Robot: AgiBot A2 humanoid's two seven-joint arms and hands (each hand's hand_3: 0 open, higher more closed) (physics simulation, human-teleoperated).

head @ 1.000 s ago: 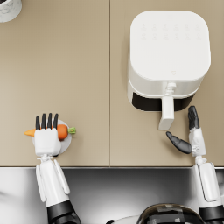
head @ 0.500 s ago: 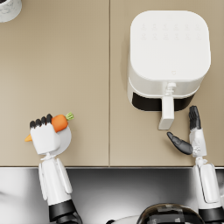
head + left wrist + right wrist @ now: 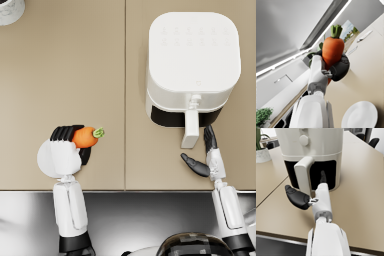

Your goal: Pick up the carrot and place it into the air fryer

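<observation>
left hand: the dark left hand [image 3: 70, 142] sits lower left of the head view, fingers wrapped round the stubby orange carrot with a green stalk end [image 3: 85, 137]. Looks like a firm grip so it can be carried over.
carrot: up off the desk in that hand, stalk end pointing toward the fryer. In the left wrist view the carrot [image 3: 333, 51] stands stalk-up out of the fist.
plate: a small round white plate [image 3: 46, 160] lies on the tan desk [image 3: 75, 75] under the left hand, mostly hidden by it.
right hand: the dark right hand [image 3: 205, 155] holds nothing, fingers spread, parked just beside the handle, probably ready to steady or work the drawer.
air fryer: boxy white air fryer with a white drawer handle [image 3: 192, 67], upper right, well apart from the carrot. A dark window panel shows round the handle; can't tell if the drawer is actually pulled out.
writing: faint marks on the fryer's top, too small to read. No brand I can make out.
extras: a speckled white pot [image 3: 10, 9] in the upper left corner.
</observation>
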